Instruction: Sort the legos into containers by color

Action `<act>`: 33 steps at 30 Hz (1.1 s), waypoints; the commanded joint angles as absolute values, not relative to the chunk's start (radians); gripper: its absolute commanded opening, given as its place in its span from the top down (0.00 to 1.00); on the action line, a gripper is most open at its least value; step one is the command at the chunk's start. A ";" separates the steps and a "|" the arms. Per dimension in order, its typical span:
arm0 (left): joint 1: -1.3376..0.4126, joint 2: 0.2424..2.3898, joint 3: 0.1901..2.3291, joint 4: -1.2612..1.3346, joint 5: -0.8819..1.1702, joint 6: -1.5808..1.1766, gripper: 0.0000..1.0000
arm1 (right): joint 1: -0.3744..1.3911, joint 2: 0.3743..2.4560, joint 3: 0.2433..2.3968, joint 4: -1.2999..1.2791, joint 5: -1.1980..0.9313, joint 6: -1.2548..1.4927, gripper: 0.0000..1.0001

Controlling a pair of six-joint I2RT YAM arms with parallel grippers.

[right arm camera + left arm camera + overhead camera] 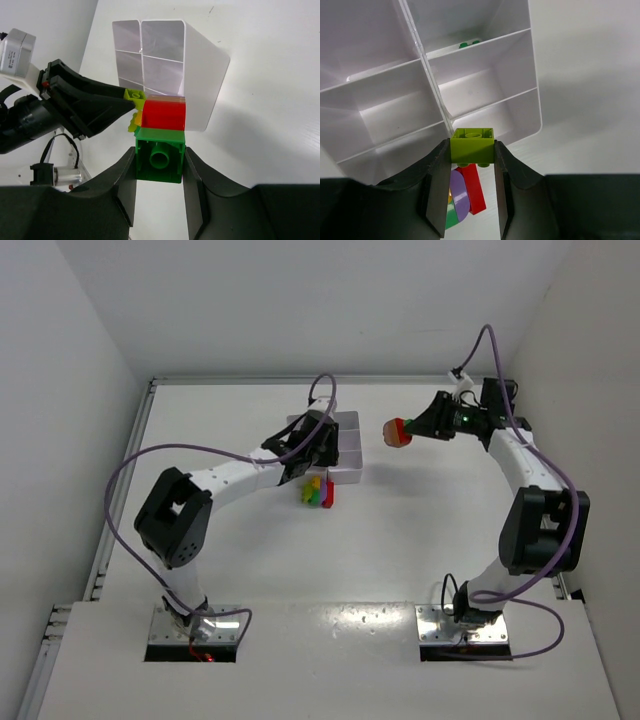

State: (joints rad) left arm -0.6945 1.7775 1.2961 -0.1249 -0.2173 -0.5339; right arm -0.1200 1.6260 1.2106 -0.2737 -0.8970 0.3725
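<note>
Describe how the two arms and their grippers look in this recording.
The left arm and right arm have white links with bulky black joint housings and stand on bare metal base plates. A thin purple cable loops loosely along each. The left gripper and right gripper are matte black, each with two flat, tapering fingers. No markings are legible.

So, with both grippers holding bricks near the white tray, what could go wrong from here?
1. The right gripper clamps a green plastic brick with a red brick stuck on it; released together, one colour may land in a wrong compartment.
2. The left gripper holds a lime-green plastic brick close to the near wall of the white six-compartment plastic tray; it might drop outside or knock the thin wall.
3. Both grippers face the same tray and could collide.
</note>
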 commanded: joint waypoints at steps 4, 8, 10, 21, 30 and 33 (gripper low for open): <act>-0.701 1.835 1.388 -0.063 -0.249 -0.531 1.00 | -0.146 1.577 1.200 -0.247 -0.917 0.360 1.00; -0.701 1.862 1.408 -0.041 -0.258 -0.522 1.00 | -0.146 1.577 1.200 -0.247 -0.927 0.360 1.00; -0.692 1.888 1.430 -0.032 -0.258 -0.522 1.00 | -0.146 1.577 1.190 -0.247 -0.927 0.360 1.00; -0.683 1.959 1.462 -0.014 -0.278 -0.492 0.93 | -0.155 1.586 1.190 -0.247 -0.936 0.360 1.00; -0.663 1.997 1.480 -0.002 -0.244 -0.483 0.67 | -0.155 1.595 1.190 -0.247 -0.945 0.360 1.00; -0.663 1.985 1.468 0.031 -0.197 -0.483 0.47 | -0.155 1.605 1.190 -0.247 -0.945 0.360 1.00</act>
